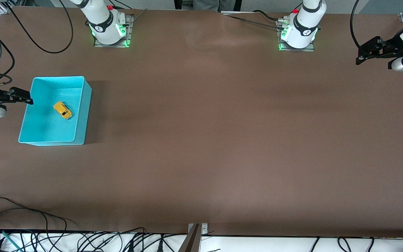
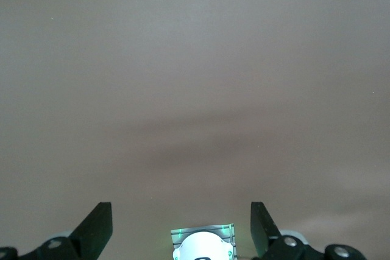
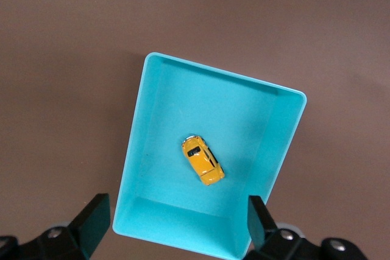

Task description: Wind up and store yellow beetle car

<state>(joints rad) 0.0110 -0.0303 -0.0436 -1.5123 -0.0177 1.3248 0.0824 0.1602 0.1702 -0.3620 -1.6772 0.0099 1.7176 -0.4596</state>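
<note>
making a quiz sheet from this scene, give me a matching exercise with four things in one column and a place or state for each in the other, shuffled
Things
1. yellow beetle car
2. turquoise bin
3. right gripper
4. left gripper

Places or states
A. open, over bare table at the left arm's end
B. on the table at the right arm's end
C. lying on the bin's floor
D. open, empty, high above the bin's rim

Pairs: 1-C, 2-B, 3-D, 4-A

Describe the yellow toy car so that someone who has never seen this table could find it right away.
Look toward the right arm's end of the brown table for the turquoise bin, the only container there. The yellow beetle car lies on the bin's floor, on its wheels. It is tiny, rounded, yellow-orange with dark windows, and nothing else is in the bin.
</note>
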